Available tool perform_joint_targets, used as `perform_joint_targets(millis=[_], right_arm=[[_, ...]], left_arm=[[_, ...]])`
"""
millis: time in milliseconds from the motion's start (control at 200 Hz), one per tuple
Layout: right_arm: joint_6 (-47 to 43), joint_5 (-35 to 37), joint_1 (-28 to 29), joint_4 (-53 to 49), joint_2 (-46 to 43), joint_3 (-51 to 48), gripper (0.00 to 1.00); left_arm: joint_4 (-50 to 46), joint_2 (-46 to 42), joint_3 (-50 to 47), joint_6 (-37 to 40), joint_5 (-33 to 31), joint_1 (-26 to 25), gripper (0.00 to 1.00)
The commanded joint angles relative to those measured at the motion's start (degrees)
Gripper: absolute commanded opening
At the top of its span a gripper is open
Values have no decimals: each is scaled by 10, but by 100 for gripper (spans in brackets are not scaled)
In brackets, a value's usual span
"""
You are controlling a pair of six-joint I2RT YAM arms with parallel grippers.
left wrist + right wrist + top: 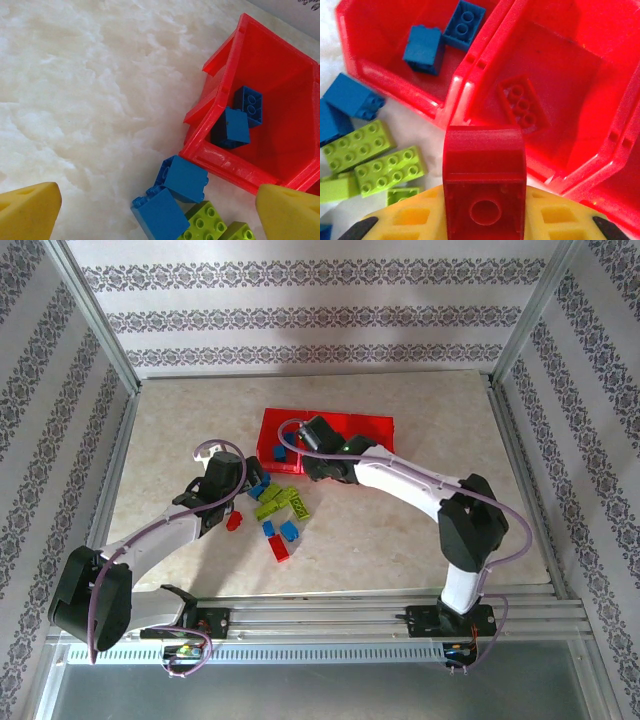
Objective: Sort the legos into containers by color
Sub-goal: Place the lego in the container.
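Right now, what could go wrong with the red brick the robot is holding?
1. The red brick in the right pincer seems to hang over the tray's near rim, beside the divider. Dropped here, it might bounce out or land with the blue bricks.
2. The open left pincer hovers near loose blue bricks by the tray; it could knock them.

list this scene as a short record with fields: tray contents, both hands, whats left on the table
tray: red, three compartments side by side
left compartment: two blue bricks
middle compartment: one studded red brick, lying flat
right hand: shut on a red block, at the tray's near wall by the middle compartment
left hand: open, holding nothing, above the table near the tray's corner
on table: loose blue bricks, lime green bricks, two red bricks
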Motion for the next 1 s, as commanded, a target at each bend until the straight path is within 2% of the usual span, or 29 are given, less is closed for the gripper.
perform_joint_targets(millis=[0, 260, 485, 775, 994], right_arm=[[-15, 23, -19, 1, 33, 36, 29], [-26, 8, -47, 1, 107, 106, 29], [-22, -1, -63, 0, 138, 129, 31], [-19, -1, -71, 1, 166, 133, 42], [-24, -4, -72, 5, 153, 129, 53]], left_arm=[[-7, -12, -10, 8, 1, 9, 100], [-10, -11, -11, 10, 7, 11, 100], [-13, -5, -9, 15, 8, 11, 100], [-14, 11, -1, 22, 20, 14, 100], [-58, 43, 36, 65, 49, 14, 100]])
